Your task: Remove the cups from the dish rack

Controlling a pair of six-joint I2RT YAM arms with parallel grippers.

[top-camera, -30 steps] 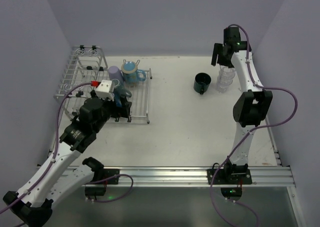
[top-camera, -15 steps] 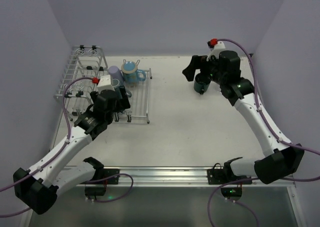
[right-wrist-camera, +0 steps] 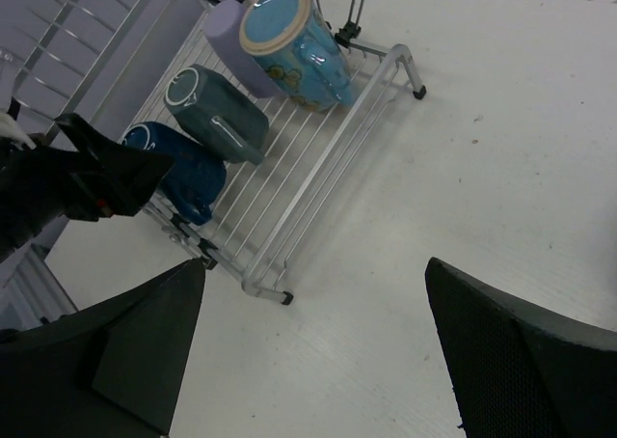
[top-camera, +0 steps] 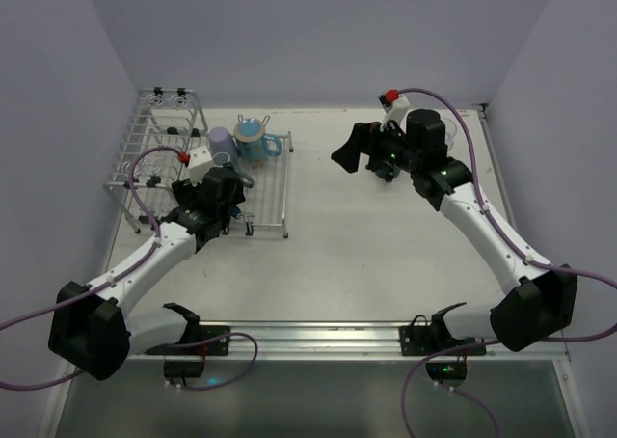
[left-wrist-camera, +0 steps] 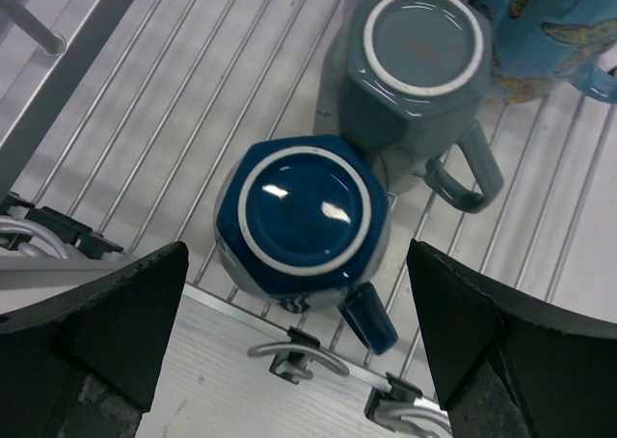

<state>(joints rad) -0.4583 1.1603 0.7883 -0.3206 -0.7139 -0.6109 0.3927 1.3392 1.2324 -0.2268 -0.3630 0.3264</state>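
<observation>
The silver wire dish rack (top-camera: 273, 195) stands at the back left. On its flat grid are a blue cup (left-wrist-camera: 301, 216) and a grey-teal mug (left-wrist-camera: 415, 71), both upside down, a light blue butterfly cup (top-camera: 253, 139) and a lavender cup (top-camera: 221, 141). My left gripper (left-wrist-camera: 299, 346) is open, just above the blue cup, with one finger on each side of it. My right gripper (top-camera: 352, 153) is open and empty above the table, to the right of the rack and facing it. In the right wrist view the rack (right-wrist-camera: 328, 158) and all the cups show.
The rack's taller basket section (top-camera: 159, 134) stands at its left, by the left wall. A dark cup on the table at the back right is mostly hidden behind my right arm (top-camera: 434, 173). White table (top-camera: 366, 255) lies between the rack and the right arm.
My right arm rose from the back right and moved left toward the rack. My left gripper shifted slightly and lowered over the blue cup.
</observation>
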